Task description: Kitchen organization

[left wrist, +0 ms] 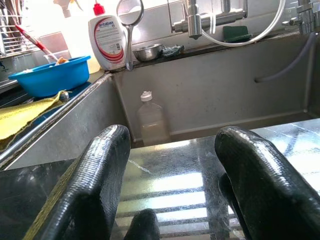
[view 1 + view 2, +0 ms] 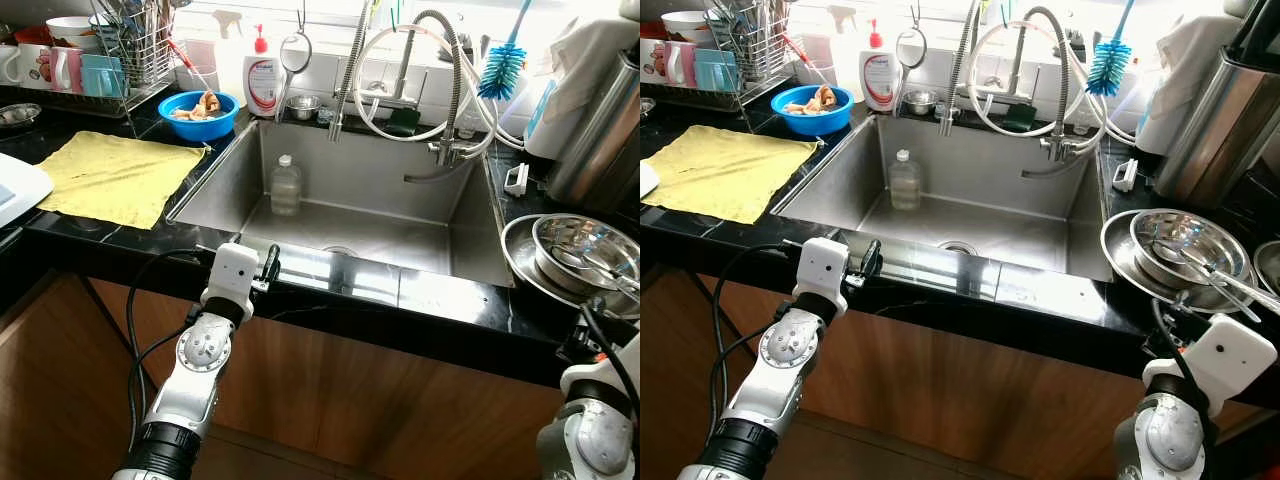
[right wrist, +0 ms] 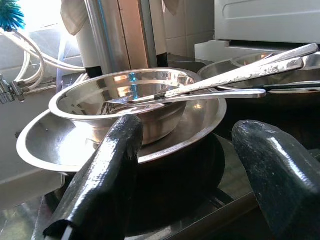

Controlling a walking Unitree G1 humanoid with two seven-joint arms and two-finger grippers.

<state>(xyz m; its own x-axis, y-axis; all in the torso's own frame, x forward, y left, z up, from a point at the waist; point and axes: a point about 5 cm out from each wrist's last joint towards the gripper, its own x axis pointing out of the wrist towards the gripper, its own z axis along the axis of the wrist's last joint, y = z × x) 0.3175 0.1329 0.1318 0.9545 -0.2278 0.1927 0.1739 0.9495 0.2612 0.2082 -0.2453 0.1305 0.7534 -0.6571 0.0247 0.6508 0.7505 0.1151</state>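
A steel sink is set into the black counter, and a small clear plastic bottle stands upright in its back left corner. My left gripper hovers over the sink's front rim, open, with nothing between its fingers; the bottle lies ahead of it. On the counter right of the sink, a steel bowl sits in a wider steel plate, with spoons and tongs lying across it. My right gripper is low at the counter's front edge, open and empty, facing that stack.
A yellow cloth lies on the left counter. Behind it are a blue bowl of scraps, a soap bottle and a dish rack with cups. A tap with hoses, a blue brush and a tall steel pot stand behind.
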